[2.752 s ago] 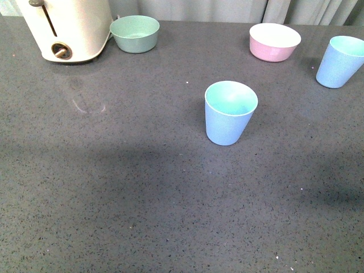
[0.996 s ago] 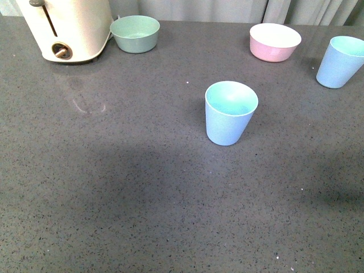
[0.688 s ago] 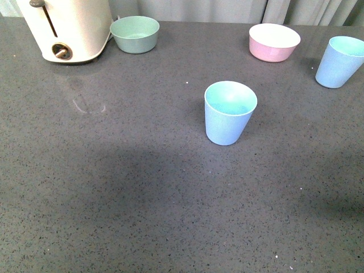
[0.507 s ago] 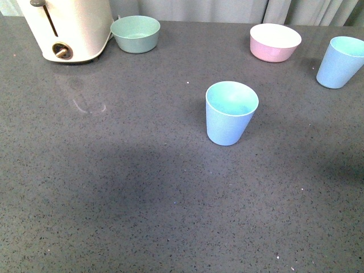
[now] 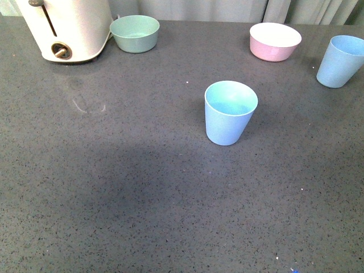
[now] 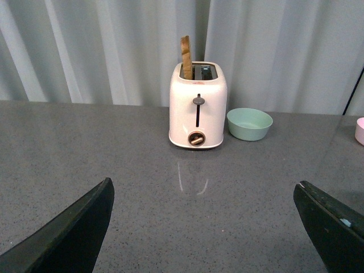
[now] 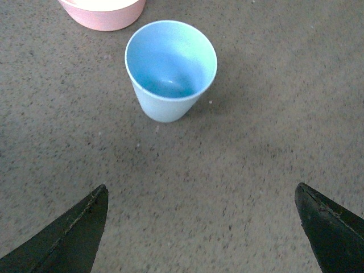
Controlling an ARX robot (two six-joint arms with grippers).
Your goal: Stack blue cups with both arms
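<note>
Blue cups, two alike, stand upright and unstacked on the grey speckled table [image 5: 114, 170], well apart from each other. The near cup [image 5: 230, 112] is around the middle of the table, mouth up, with nothing touching it. The far cup [image 5: 341, 61] stands at the right edge of the front view, near the pink bowl [image 5: 274, 41] but not touching it. Neither arm shows in the front view.

The right gripper [image 7: 200, 186] is spread wide and holds nothing. Only its two dark fingers [image 7: 74, 236] show in the lower corners of the right wrist view. The far cup [image 7: 170, 71] sits on the table ahead of the gap between them, clear of both, and its paler inside is visible. An edge of the pink bowl shows just beyond it.

The left gripper [image 6: 203, 183] is also spread wide and empty, with bare table between its fingers [image 6: 71, 233]. It faces a cream toaster [image 6: 198, 105] with a slice of bread [image 6: 186, 57] standing up out of one slot. A green bowl [image 6: 249, 123] sits just beside the toaster, in front of a pale curtain [image 6: 114, 51].
</note>
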